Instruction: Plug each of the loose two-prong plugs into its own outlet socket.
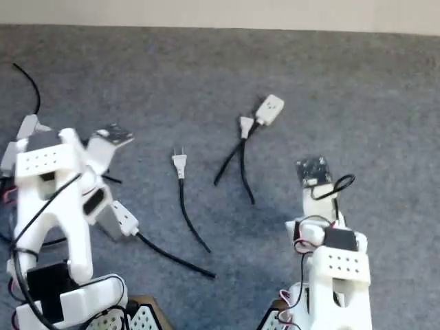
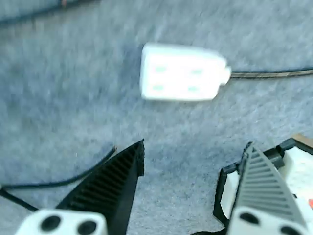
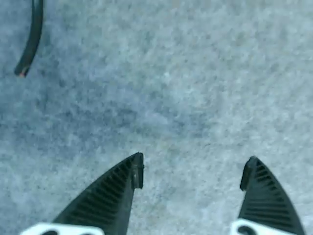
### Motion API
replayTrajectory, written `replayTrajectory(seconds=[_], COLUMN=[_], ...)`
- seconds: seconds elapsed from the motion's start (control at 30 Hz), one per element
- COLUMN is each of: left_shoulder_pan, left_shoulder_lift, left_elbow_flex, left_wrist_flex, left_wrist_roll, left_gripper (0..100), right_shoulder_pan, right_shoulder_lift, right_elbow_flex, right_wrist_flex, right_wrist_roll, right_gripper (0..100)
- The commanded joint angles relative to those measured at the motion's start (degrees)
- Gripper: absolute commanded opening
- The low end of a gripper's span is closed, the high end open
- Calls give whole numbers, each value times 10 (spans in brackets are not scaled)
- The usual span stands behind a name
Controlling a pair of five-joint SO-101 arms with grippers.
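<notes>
Neither plug looks seated yet: one plug (image 1: 179,161) lies loose on the carpet (image 1: 344,69), the second plug (image 1: 246,126) just beside the far socket (image 1: 270,110), while the left gripper (image 2: 195,147) hangs spread-fingered above the near socket (image 2: 183,72) and the right gripper (image 3: 195,159), also spread, above bare carpet.

- Surface (image 1: 357,82): grey, carpet-like covering throughout.
- White socket block (image 1: 124,218): lies flat at the left, slots facing up. Its socket cord (image 1: 172,260) runs off to the right and toward the near side.
- Loose plug (image 1: 179,163): lies at the centre, prongs pointing to the far side. Its plug cord (image 1: 192,227) trails toward the near side.
- Second plug (image 1: 246,126): lies just beside the second socket (image 1: 269,110), right of centre. Their crossed cords (image 1: 240,165) are black.
- Thin black cable (image 1: 29,82): curves at the far left.
</notes>
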Motion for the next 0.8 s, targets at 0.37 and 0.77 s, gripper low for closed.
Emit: replayTrajectory(seconds=[0.37,0.77], left_shoulder_pan=[22,156], left_shoulder_lift=[30,112], left_elbow_flex=[105,7], left_wrist_flex=[-166,-168], left_wrist_roll=[87,215], left_gripper=[316,316], right_shoulder_pan=[-11,-11], right_shoulder_lift=[-134,-208], right_elbow_flex=[94,134], right_wrist_flex=[-10,-10], right_wrist_roll=[-18,-18], right_gripper=[300,300])
